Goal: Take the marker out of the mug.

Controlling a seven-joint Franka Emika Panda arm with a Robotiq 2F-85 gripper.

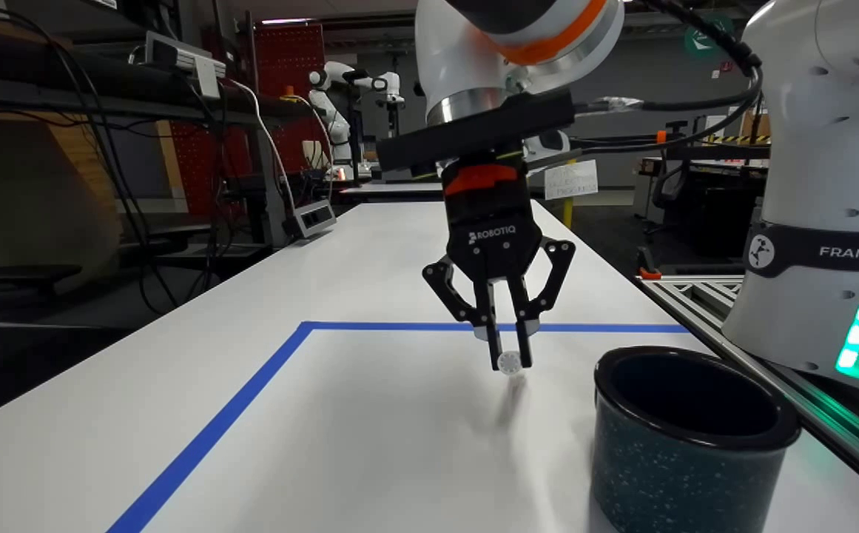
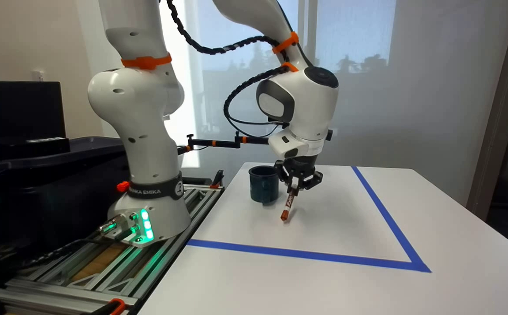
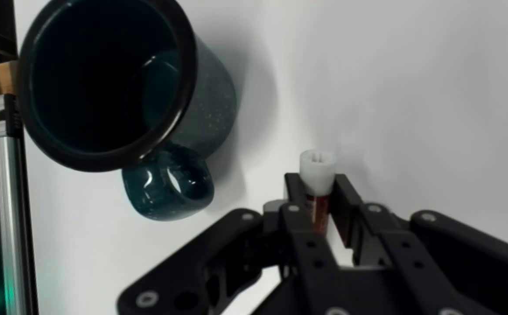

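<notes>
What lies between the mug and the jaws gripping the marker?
Only white tabletop, shadowed beside the mug, separates it from the jaws and marker; the wrist view shows this.

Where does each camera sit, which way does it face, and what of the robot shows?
An exterior view: low, close by the mug, looking along the table; gripper, base and part of the arm show.
An exterior view: farther back, roughly opposite, facing the window, marker nearer than mug; gripper, base and part of the arm show.
Wrist view: mounted by the gripper, looking down at table and into mug; the gripper's fingers show low in frame, gripping the marker.
Both exterior views share mug, marker, gripper, base and arm.
</notes>
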